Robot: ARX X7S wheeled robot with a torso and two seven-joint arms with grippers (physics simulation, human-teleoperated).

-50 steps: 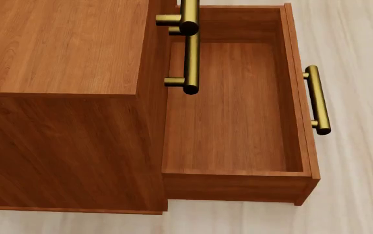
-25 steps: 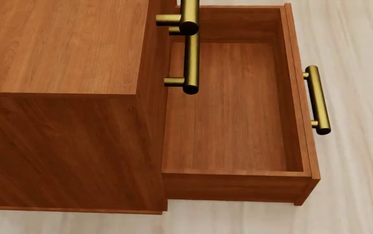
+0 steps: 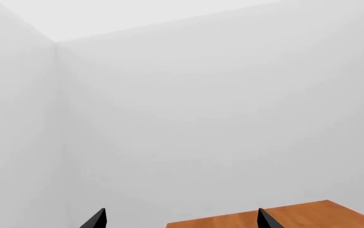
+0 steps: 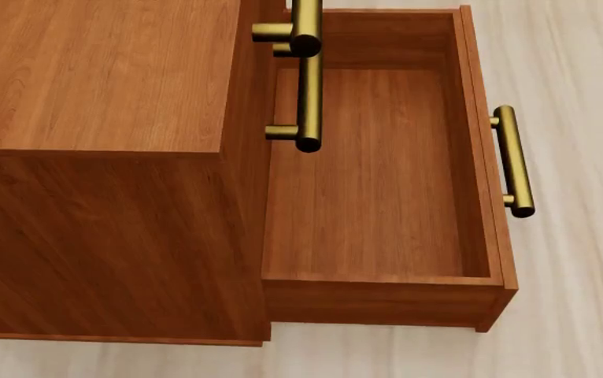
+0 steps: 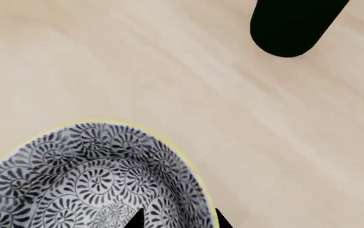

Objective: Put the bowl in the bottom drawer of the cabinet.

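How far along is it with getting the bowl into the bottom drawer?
Done: the bottom drawer of the cabinet is pulled open, and nothing lies in it. In hand: the right gripper has its fingertips at the bowl's rim, one on each side. Left: carrying the bowl over and setting it in the drawer.

The pale plank floor (image 4: 585, 315) apparently carries the cabinet (image 4: 102, 197).

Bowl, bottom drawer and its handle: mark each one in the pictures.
bowl (image 5: 87, 180): right wrist view, on the patterned inside wall.
bottom drawer (image 4: 375, 181): head view, on its bare wooden floor.
handle (image 4: 512, 161): head view, on the middle of the brass bar.
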